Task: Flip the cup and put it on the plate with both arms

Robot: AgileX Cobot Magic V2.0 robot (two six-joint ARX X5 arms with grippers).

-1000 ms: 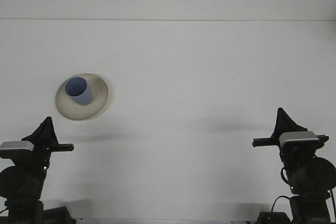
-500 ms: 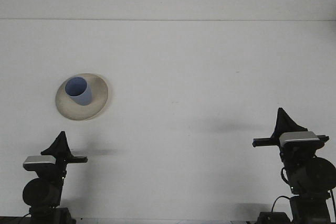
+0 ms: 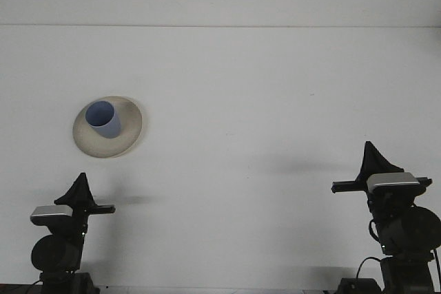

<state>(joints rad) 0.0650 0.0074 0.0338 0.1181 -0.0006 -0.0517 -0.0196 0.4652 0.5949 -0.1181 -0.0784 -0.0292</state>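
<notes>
Seen from the front view, a white table (image 3: 262,101) is shown reaching back to a pale wall. A beige plate (image 3: 131,125) is set on the left part of the table, and a blue cup (image 3: 103,119) is stood upright on it, mouth up, slightly left of the plate's middle. Low at the left edge the left gripper (image 3: 80,187) is held near the table's front, well apart from the plate and nearer the camera than it. Low on the right the right gripper (image 3: 373,156) is held far from the cup and plate. Both grippers are seen only as dark pointed shapes, and both are closed. Nothing is gripped by either tool.
</notes>
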